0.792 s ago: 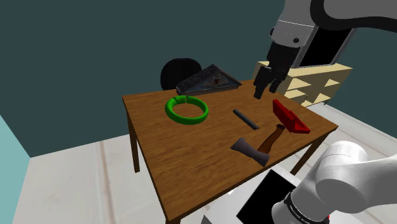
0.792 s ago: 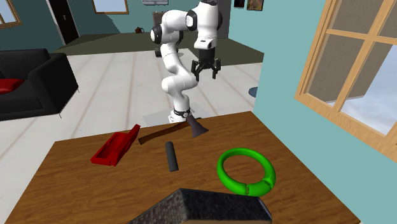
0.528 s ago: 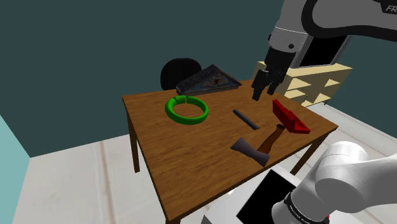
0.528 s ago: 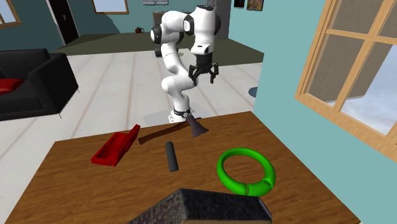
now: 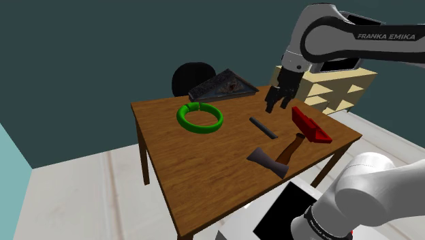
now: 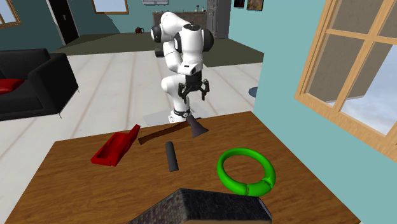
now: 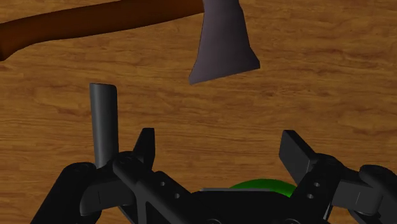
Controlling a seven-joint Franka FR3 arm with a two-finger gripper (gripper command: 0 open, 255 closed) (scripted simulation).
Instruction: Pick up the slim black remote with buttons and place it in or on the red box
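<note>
Status: approach stage; nothing is grasped.

End effector: the all-black two-finger gripper (image 5: 274, 102) hangs above the brown wooden table (image 5: 204, 170). Its fingers are spread wide and have hold of nothing.

Task item: the slim dark bar-shaped remote (image 5: 263, 127) lies flat on the table. It sits between the green ring (image 5: 200, 117) and the shallow red box (image 5: 311, 125), touching neither. No buttons can be made out on it.

Orientation: in the shoulder view its long axis runs diagonally. One end points toward the brown-handled, grey-headed hatchet (image 5: 279, 155), the other toward the table's far side.

Alignment: in the wrist view the remote (image 7: 105, 121) runs crosswise to the line between the fingers, so they would close on its narrow width. This looks like a deliberate line-up for the grasp. However, it lies just outside one finger, not in the gap.

Assessment: a sideways correction appears necessary before descent. The hatchet head (image 7: 222, 44) lies close ahead and should be avoided.
</note>
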